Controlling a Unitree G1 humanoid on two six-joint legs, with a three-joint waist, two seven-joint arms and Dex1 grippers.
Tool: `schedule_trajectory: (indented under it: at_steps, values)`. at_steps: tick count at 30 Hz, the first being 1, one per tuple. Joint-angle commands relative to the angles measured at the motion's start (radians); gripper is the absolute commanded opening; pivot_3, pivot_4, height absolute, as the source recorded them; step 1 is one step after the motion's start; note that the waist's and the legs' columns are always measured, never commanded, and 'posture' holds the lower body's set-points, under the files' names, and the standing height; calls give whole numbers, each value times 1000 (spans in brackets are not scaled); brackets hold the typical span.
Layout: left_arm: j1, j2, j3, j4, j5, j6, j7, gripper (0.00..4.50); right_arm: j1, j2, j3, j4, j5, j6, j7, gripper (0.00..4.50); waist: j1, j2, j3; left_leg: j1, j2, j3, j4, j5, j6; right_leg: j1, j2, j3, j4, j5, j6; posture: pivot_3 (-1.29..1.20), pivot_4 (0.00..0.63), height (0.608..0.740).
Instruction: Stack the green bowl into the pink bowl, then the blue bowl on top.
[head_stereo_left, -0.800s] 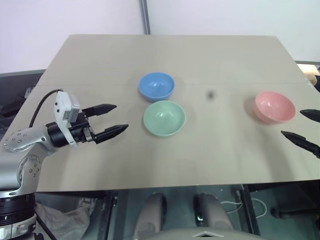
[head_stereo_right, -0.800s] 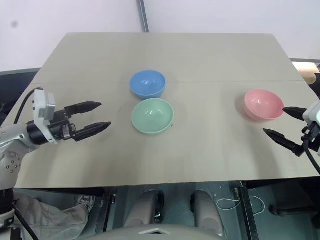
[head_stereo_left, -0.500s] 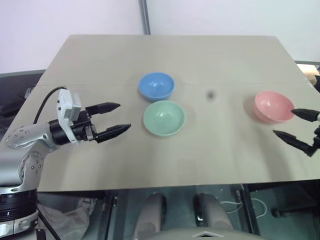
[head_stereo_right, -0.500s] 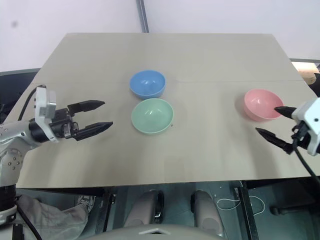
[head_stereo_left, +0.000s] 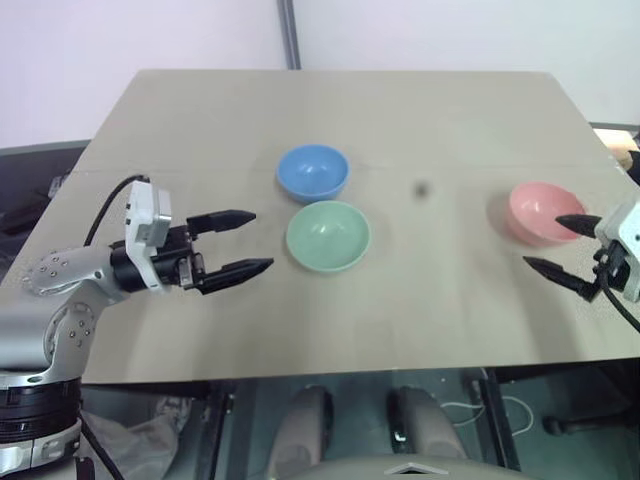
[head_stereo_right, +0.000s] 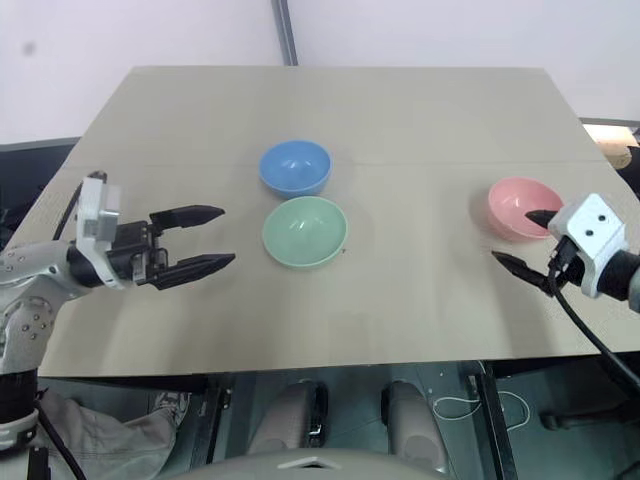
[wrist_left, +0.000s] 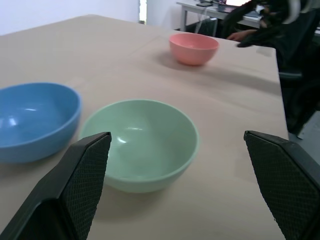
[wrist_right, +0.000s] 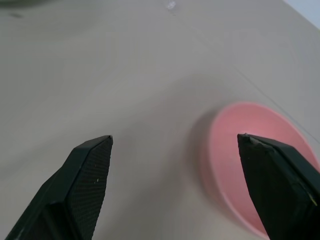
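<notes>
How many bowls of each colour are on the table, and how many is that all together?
Blue bowl: 1
Green bowl: 1
Pink bowl: 1
Total: 3 bowls, all standing apart on the table, none stacked yet.

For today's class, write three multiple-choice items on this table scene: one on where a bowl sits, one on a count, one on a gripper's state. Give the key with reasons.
1. Which bowl lies nearest the right gripper?
A. green
B. blue
C. pink

2. How many bowls stand on the table?
A. two
B. three
C. four

3. The left gripper is
A. shut on the green bowl
B. open, holding nothing
C. shut on the blue bowl

Key:
1 C: the pink bowl sits beside the right gripper.
2 B: pink, green bowl and blue bowl stand unstacked on the table.
3 B: the left gripper has spread fingers short of the green bowl.
</notes>
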Motion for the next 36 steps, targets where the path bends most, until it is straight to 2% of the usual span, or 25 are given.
schedule_trajectory:
  at_steps: [1, 4, 7, 11, 14, 15, 18, 20, 22, 24, 26, 29, 34, 36]
  values:
    - [1, 6, 10, -40, -45, -9, -48, 4500, -113, 16, 147, 164, -116, -53, -23, 4344, 2, 0, 0, 0, 0, 0, 0, 0, 0, 0, 0, 0, 0, 0, 0, 0, 150, 740]
    - [2, 8, 20, -41, -70, 0, -58, 4500, -203, 36, 216, 301, -164, -87, -20, 4344, 6, 1, 1, -1, 0, 2, -1, 0, 0, -2, 2, -1, 1, 0, 0, 0, 150, 740]
    - [22, 18, 30, -58, -71, -18, -85, 4500, -258, 27, 268, 389, -197, -117, 17, 3550, 8, 3, 1, -3, -1, 4, -3, 0, 0, -4, 1, -1, 0, 2, 3, 0, 150, 740]
    - [50, 28, 45, -77, -76, -29, -119, 4500, -282, 21, 279, 389, -205, -115, 43, 1758, 7, 3, 1, -3, 0, 6, -3, -1, 1, -4, 0, 0, -1, 2, 3, 0, 150, 740]
    - [51, 23, 48, -79, -83, -24, -126, 4500, -272, 19, 265, 351, -205, -127, 51, 194, 8, 3, 1, -3, 0, 6, -3, -1, 2, -3, 0, 0, -1, 2, 3, 0, 150, 740]
    - [47, 22, 47, -71, -80, -28, -130, 4500, -264, 20, 253, 320, -193, -128, 57, 36, 8, 3, 1, -3, 0, 6, -2, -1, 2, -3, 0, 1, 0, 2, 3, 0, 150, 740]
    - [16, 8, 51, -22, -74, -41, -119, 4500, -210, 15, 191, 132, -95, -44, 101, 36, 9, 3, 2, -2, 0, 6, -2, -1, 2, -3, 1, 1, 0, 2, 4, 0, 150, 740]
    - [-18, -6, 64, 50, -70, -48, -98, 4500, -131, 9, 144, -85, 8, 38, 138, 36, 10, 3, 2, -1, 1, 6, -2, -1, 2, -3, 2, 1, 1, 2, 4, 0, 150, 740]
    - [-41, -5, 64, 133, -33, -87, -110, 4500, -49, 36, 124, -304, 90, 136, 111, 36, 11, 3, 1, -2, 1, 4, -2, -1, 2, -3, 2, 0, 1, 2, 4, 0, 150, 740]
    - [-64, -5, 60, 205, -5, -121, -122, 4500, 13, 67, 159, -459, 95, 166, 52, 36, 8, 3, 1, -2, 2, 0, -2, -1, 1, -3, 3, -2, 1, 2, 4, 0, 150, 740]
    - [-82, -4, 40, 288, 51, -189, -149, 4500, 51, 66, 283, -551, -9, 114, 11, 36, 6, 2, 1, -3, 2, -2, -2, -1, 1, -3, 3, -1, 0, 2, 4, 0, 150, 740]
    - [-99, -10, 11, 346, 91, -235, -178, 4500, 50, 103, 445, -569, -126, 67, -50, 36, 7, 2, 1, -2, 0, 0, -1, -1, 1, -3, 1, 0, 0, 2, 3, 0, 150, 740]
    - [-136, -24, -25, 355, 100, -237, -195, 4500, -14, 179, 616, -449, -272, 43, -108, 36, 10, 0, 0, -2, 1, 0, 2, -1, 1, -2, 1, 0, 1, 0, 0, 0, 150, 740]
    - [-151, -28, -32, 352, 96, -226, -192, 4500, -22, 197, 638, -405, -307, 17, -122, 888, 11, 0, 0, -2, 1, 0, 2, -1, 1, -2, 1, 0, 1, 0, 0, 0, 150, 740]
